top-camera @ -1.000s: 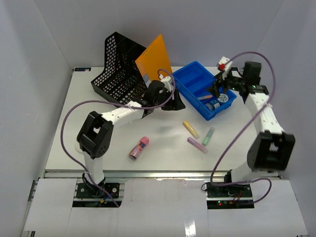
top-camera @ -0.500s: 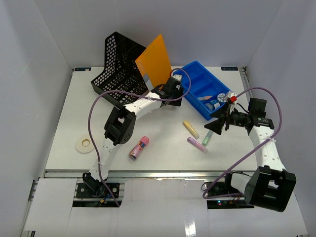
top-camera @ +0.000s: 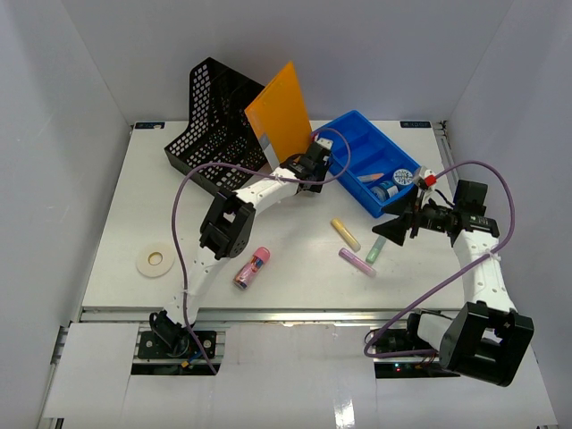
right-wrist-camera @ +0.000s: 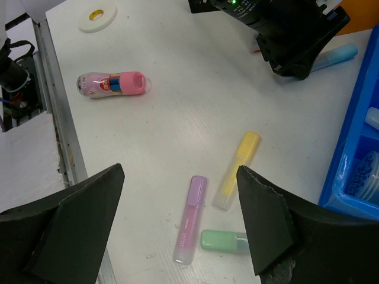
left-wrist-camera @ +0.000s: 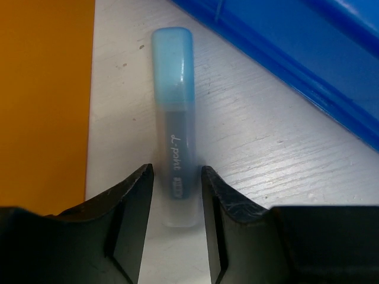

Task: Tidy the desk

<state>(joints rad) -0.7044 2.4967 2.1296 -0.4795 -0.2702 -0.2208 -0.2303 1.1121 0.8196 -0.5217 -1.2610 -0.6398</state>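
The white desk carries scattered stationery. My left gripper is low at the back, between the orange folder and the blue tray. Its jaws are narrowly apart, straddling the near end of a blue highlighter that lies flat on the desk, with a thin gap on each side. My right gripper is wide open and empty, hovering above the yellow, purple and green highlighters.
A black mesh file holder lies at the back left behind the folder. A pink bottle and a white tape roll lie at the front left. The tray holds small items at its near end. An aluminium rail runs along the near edge.
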